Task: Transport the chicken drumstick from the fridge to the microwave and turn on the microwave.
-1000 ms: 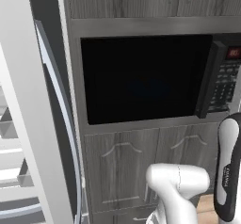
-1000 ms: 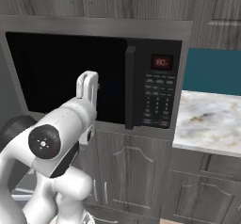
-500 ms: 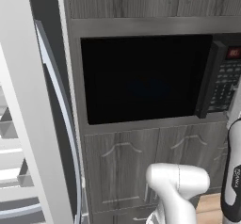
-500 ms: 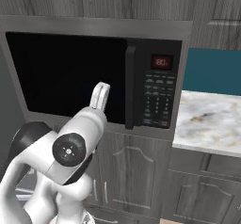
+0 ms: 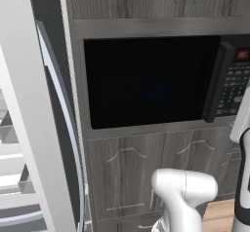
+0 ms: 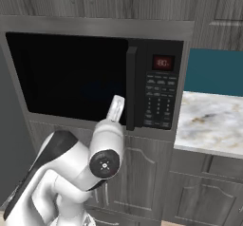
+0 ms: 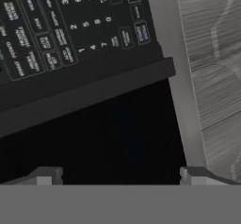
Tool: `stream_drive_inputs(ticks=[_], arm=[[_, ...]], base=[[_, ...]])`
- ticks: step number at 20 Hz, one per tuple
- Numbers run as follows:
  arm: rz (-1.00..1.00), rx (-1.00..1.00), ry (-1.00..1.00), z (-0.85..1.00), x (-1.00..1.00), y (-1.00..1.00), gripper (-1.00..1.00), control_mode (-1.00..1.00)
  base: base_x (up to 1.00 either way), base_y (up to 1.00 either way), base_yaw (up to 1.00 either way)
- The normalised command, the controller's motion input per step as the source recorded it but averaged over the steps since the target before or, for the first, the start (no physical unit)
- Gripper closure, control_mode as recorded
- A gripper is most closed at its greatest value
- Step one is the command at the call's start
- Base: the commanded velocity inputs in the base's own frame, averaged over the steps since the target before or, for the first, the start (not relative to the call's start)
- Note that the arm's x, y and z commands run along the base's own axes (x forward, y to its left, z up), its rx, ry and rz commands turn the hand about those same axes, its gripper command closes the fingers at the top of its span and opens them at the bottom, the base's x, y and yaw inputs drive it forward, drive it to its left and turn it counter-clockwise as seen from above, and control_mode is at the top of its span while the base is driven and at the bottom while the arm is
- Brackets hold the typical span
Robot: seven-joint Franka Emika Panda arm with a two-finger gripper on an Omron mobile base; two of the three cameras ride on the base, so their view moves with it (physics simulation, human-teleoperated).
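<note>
Arm swung right, pincer (image 7: 120,176) agape facing microwave (image 6: 95,80) door

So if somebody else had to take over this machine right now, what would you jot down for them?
Pincer: open and empty, pointing at the microwave near its handle and keypad.
Microwave: door shut, glass dark, small red display lit. What is inside cannot be told through the glass.
Fridge: door standing open at the left, white shelves showing.
Chicken drumstick: I can't place it from here, so confirm it is inside the microwave.
Done, as far as can be judged: the microwave door is closed.
Left: press the start button on the keypad; it does not look pressed yet.
</note>
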Motion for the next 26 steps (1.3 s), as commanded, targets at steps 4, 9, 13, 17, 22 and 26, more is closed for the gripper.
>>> stream_drive_inputs(ticks=[4, 9, 13, 17, 22, 26], arm=[[0.10, 0.00, -0.11, -0.48, 0.30, -0.20, -1.00, -1.00], [0.09, 0.00, -0.02, -0.50, 0.24, -0.22, -1.00, -1.00], [0.05, 0.00, 0.00, -0.50, 0.30, -0.26, -1.00, -1.00], [0.05, -0.01, -0.01, -0.38, 0.36, -0.24, -1.00, -1.00], [0.06, -0.03, -0.01, -0.32, 0.27, -0.29, -1.00, -1.00], [0.08, -0.02, -0.03, -0.27, 0.22, -0.31, -1.00, -1.00]], base=[[0.00, 0.00, 0.00], [0.00, 0.00, 0.00], [0.00, 0.00, 0.00], [0.00, 0.00, 0.00], [0.00, 0.00, 0.00], [0.00, 0.00, 0.00]])
